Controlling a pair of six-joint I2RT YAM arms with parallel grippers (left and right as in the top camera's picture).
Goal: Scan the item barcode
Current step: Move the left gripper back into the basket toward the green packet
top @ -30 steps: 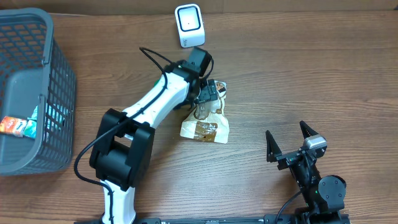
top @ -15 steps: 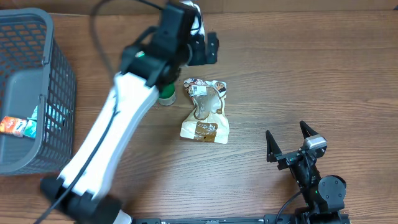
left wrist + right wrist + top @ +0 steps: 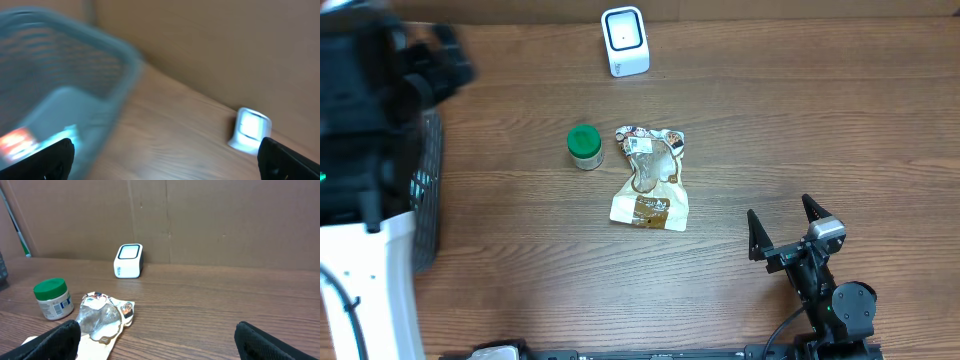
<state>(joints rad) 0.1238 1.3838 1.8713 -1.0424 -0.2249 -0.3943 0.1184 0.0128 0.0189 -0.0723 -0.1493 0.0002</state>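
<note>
The left arm is lifted high over the desk's left end, so close under the overhead camera that it shows only as a large blurred black and white shape above the grey basket (image 3: 425, 190). The left claw (image 3: 167, 162) is spread wide with nothing between its fingers, and its camera looks down on the basket rim and, farther off, the white scanner (image 3: 250, 130). The right arm sits low at the near edge of the desk (image 3: 800, 120). The right claw (image 3: 785, 228) points toward the middle, likewise wide apart and empty. The crumpled snack packet (image 3: 650, 180) lies flat near the middle of the desk, with a green-lidded jar (image 3: 585, 146) upright just beside its upper left corner. The scanner stands at the far edge, well apart from both. The desk is brown wood grain. A plain cardboard wall (image 3: 200, 220) closes off the back.
</note>
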